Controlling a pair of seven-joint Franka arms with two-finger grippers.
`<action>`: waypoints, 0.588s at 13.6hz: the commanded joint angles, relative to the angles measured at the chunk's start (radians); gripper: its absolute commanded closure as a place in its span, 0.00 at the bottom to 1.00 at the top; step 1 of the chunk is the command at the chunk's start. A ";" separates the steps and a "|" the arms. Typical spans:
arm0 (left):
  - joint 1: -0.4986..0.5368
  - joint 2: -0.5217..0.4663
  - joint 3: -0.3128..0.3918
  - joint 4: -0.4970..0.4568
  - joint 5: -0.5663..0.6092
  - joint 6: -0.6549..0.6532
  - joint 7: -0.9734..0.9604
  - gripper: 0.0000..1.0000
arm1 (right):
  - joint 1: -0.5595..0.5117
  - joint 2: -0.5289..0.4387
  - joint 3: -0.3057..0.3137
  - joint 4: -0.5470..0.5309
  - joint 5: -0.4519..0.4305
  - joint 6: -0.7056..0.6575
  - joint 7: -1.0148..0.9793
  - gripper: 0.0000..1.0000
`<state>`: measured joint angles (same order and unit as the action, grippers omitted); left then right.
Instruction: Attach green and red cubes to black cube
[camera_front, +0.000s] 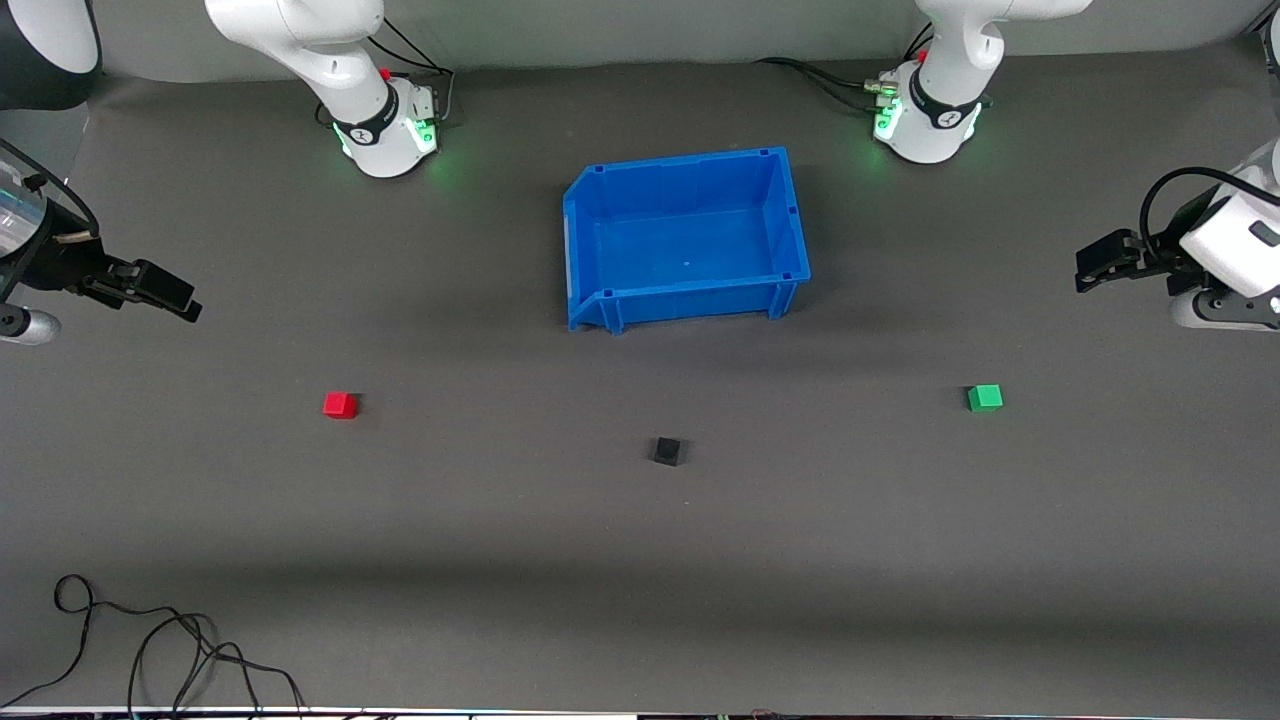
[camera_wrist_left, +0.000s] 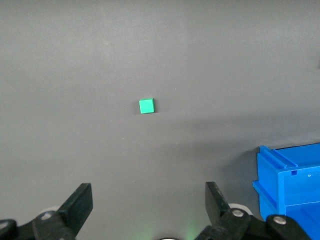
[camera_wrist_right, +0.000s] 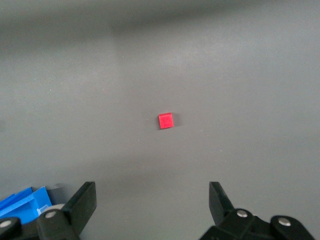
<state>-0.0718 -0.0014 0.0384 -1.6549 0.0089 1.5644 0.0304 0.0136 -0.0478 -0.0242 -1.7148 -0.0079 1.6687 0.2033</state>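
Black-fingered left gripper (camera_wrist_left: 145, 210) and right gripper (camera_wrist_right: 152, 207) spread wide, partly cropped.

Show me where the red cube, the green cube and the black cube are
red cube (camera_front: 340, 404), front view, on its top face.
green cube (camera_front: 985, 397), front view, on its top face.
black cube (camera_front: 667, 450), front view, on its top face.

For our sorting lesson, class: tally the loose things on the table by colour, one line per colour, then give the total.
Red: 1, the red cube
Green: 1, the green cube
Black: 1, the black cube
Blue: 1, the blue bin
Total: 4
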 joint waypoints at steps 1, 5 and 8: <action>-0.005 0.001 0.003 0.013 0.016 -0.018 0.003 0.00 | 0.006 -0.011 -0.002 -0.011 0.006 0.013 0.019 0.00; -0.005 0.001 0.005 0.012 0.013 -0.020 -0.013 0.00 | 0.006 -0.006 -0.002 -0.005 0.006 0.013 0.021 0.00; 0.013 -0.008 0.003 0.013 -0.001 -0.018 -0.229 0.00 | 0.006 -0.007 0.000 -0.005 0.006 0.011 0.021 0.00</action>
<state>-0.0677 -0.0010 0.0410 -1.6539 0.0082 1.5644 -0.0702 0.0138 -0.0478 -0.0241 -1.7147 -0.0079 1.6690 0.2034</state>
